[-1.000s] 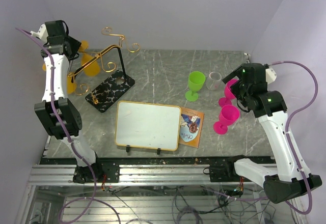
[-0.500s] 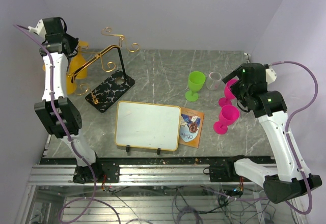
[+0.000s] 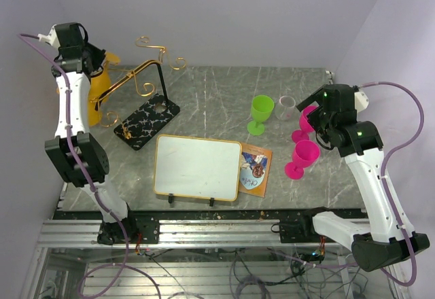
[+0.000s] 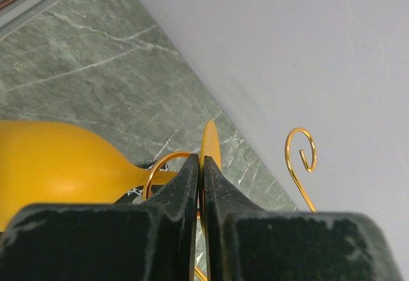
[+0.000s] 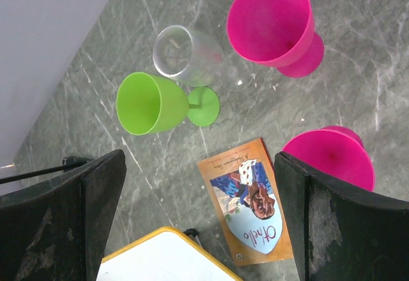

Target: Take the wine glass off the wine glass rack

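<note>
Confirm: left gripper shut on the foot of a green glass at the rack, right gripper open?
Wrong colour. The left gripper is shut on the foot of a yellow glass at the rack, as the left wrist view shows. The right gripper is open.

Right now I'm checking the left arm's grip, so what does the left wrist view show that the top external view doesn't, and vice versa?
Only the left wrist: the left gripper, jaws pinched on the thin edge of the yellow wine glass foot, with a gold wire loop at its stem. Only the top external: the whole black marbled base of the rack, the whiteboard, book, green glass, clear glass and two pink glasses. Both: the yellow glass's bowl, the gold wire arms and the grey marble table.
</note>
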### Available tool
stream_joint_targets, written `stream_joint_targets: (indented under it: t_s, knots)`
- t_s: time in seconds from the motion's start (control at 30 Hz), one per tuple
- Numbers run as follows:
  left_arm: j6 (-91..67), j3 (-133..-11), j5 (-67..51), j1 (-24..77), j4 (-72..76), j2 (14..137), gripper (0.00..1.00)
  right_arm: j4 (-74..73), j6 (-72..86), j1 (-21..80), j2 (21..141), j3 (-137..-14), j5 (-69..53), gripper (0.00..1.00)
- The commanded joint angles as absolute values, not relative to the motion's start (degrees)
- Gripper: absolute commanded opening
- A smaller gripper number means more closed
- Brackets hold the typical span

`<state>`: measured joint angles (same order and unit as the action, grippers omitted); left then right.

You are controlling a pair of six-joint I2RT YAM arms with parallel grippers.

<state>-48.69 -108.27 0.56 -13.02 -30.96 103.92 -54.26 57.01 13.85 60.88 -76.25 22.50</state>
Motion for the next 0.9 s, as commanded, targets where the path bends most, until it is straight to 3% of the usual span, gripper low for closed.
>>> stream_joint_targets:
  t_s: [0.0, 0.2, 0.87]
  knots:
    - [-48.8, -106.4, -0.7, -14.1, -29.7, 99.6, 0.08, -53.6, 57.7, 14.0, 60.5, -77.1, 23.1, 1.0]
    - [-50.6, -104.3, -0.2, -15.1, -29.5, 97.8, 0.07, -53.6, 57.8, 14.0, 60.5, -77.5, 22.6, 1.0]
    - [-58.2, -98.1, -19.7, -15.3, -19.6, 96.8, 0.07, -53.4, 58.2, 14.0, 60.3, -77.2, 22.3, 1.0]
